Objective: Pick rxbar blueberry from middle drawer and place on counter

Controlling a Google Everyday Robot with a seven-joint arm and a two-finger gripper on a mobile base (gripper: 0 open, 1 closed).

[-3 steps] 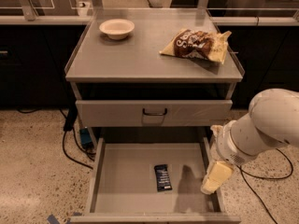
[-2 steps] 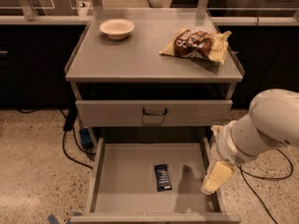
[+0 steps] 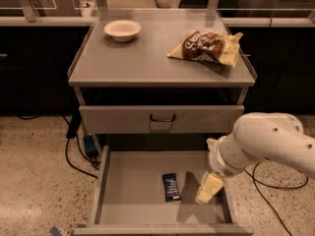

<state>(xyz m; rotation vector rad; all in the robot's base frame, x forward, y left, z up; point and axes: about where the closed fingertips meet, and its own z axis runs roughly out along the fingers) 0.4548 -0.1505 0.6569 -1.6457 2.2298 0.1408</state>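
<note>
The rxbar blueberry (image 3: 171, 187), a small dark navy bar, lies flat on the floor of the open middle drawer (image 3: 129, 186), near its centre. My gripper (image 3: 209, 188) hangs from the white arm at the right, inside the drawer, a short way right of the bar and apart from it. Its pale fingers point down toward the drawer floor. The counter (image 3: 147, 58) is the grey top of the cart above.
A white bowl (image 3: 122, 30) stands at the counter's back left and a brown-and-yellow chip bag (image 3: 207, 47) lies at its right. A shut drawer with a dark loop handle (image 3: 162, 118) sits above the open one. Cables and a plug (image 3: 86, 144) lie on the floor at left.
</note>
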